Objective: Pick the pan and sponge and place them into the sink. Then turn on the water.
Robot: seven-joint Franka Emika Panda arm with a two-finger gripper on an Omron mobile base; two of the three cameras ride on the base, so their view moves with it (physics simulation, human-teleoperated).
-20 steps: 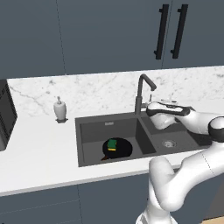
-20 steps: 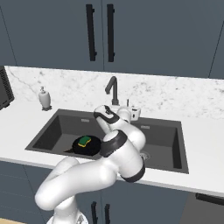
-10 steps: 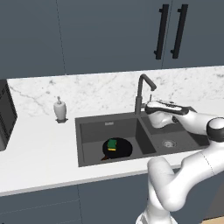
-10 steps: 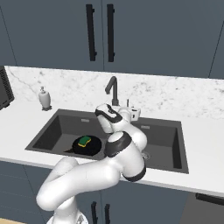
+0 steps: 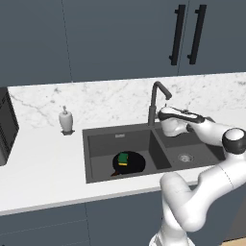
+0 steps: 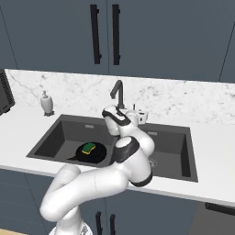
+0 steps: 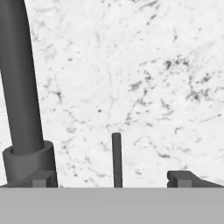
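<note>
The black pan (image 5: 129,164) (image 6: 92,153) lies in the left basin of the dark grey sink (image 5: 115,141) (image 6: 69,133). On it rests the green and yellow sponge (image 5: 123,158) (image 6: 88,148). My gripper (image 5: 166,123) (image 6: 139,114) (image 7: 113,180) hovers over the divider at the foot of the gooseneck tap (image 5: 154,103) (image 6: 118,94) (image 7: 22,87), pointed at the marble backsplash. It is open and holds nothing. In the hand view a thin dark upright lever (image 7: 116,159) stands between my two fingertips (image 7: 186,178), untouched. No water shows at the spout.
A white soap dispenser (image 5: 66,120) (image 6: 46,103) stands on the counter left of the sink. A dark appliance (image 5: 6,127) (image 6: 3,92) sits at the far left. The right basin's drain (image 5: 185,157) lies under my forearm. Dark cabinets hang above.
My hand has edged slightly closer to the tap's base, still open. Pan and sponge have not moved.
</note>
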